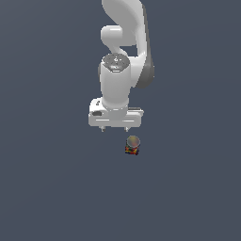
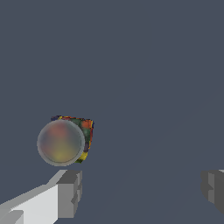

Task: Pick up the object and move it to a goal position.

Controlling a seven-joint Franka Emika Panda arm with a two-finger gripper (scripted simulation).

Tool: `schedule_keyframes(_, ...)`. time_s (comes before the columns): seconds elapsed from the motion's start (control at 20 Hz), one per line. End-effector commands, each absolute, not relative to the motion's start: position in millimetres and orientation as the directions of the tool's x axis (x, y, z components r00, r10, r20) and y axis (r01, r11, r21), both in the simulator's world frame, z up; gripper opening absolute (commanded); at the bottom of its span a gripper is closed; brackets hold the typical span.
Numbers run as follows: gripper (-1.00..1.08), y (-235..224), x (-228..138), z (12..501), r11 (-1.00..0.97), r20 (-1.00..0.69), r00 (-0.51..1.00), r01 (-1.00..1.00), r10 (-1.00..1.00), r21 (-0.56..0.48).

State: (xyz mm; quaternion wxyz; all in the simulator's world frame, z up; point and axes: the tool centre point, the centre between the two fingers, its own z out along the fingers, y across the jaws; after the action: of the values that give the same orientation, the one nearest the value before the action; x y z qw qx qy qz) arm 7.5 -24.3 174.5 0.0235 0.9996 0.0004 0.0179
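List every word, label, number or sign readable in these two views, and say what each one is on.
None: no readable text in either view.
The cube carries only coloured squares on dark edges, no letters or digits.
The translucent sphere in front of it is unmarked.
The arm and the gripper are plain white and grey; a small dark patch on the hand is too small to read.

translucent sphere (image 1: 133,140) (greyish), plain dark ground (image 1: 47,188)
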Motion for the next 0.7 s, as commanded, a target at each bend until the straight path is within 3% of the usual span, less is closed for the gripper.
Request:
schedule_keyframes(0.0, 1.0, -24, 8, 175, -0.999, 0.036, 0.999, 0.0, 0.002, 0.047)
schedule_keyframes(0.65, 1.0, -36, 5, 170, -0.996, 0.02, 0.999, 0.046, 0.047, 0.078)
